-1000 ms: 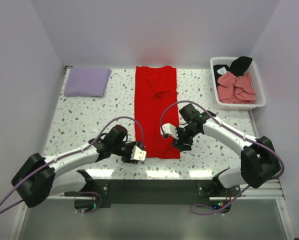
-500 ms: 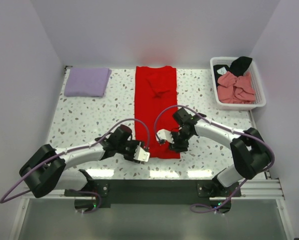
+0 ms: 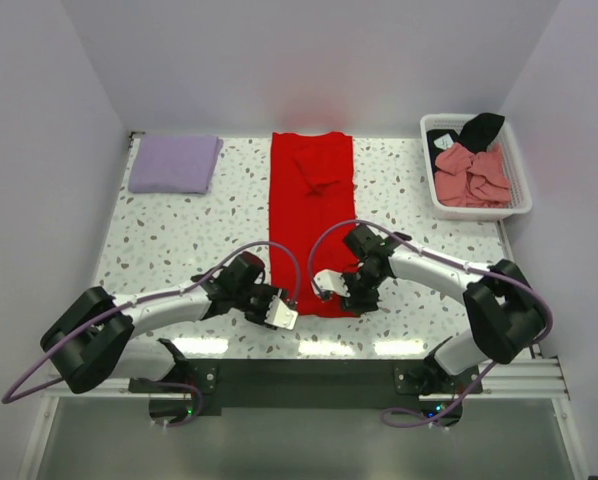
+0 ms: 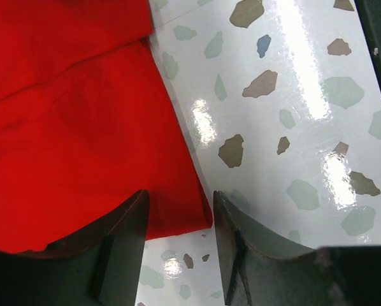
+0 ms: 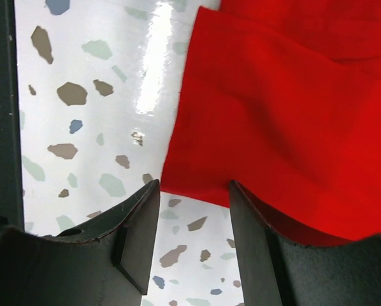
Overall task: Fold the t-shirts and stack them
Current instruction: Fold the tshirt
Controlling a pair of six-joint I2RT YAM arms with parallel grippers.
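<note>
The bright red soft cloth t-shirt (image 3: 312,210) lies flat down the middle of the white speckled terrazzo tabletop (image 3: 159,240). It is narrowed into a long strip, with its collar at the far edge and its hem nearest the arms. The fabric looks light and limp, the kind that will sag, crease and drag on the glossy surface rather than hold a shape. I judge the best holds to be the two hem corners, pinched through all layers and lifted evenly so the strip folds over itself without skewing.

The left gripper (image 4: 179,204) is spread, its fingers straddling the hem's left corner. The right gripper (image 5: 194,191) is likewise spread across the right corner. Neither has cloth pinched, though it is hard to tell from these angles whether the fingertips already press the surface.

Beyond, a folded pale lavender t-shirt (image 3: 175,163) sits at the far left corner, well apart from the red one. At the far right, a white slatted plastic basket (image 3: 479,212) holds crumpled salmon-pink shirts (image 3: 471,175) and a black shirt (image 3: 479,128), not yet folded.
</note>
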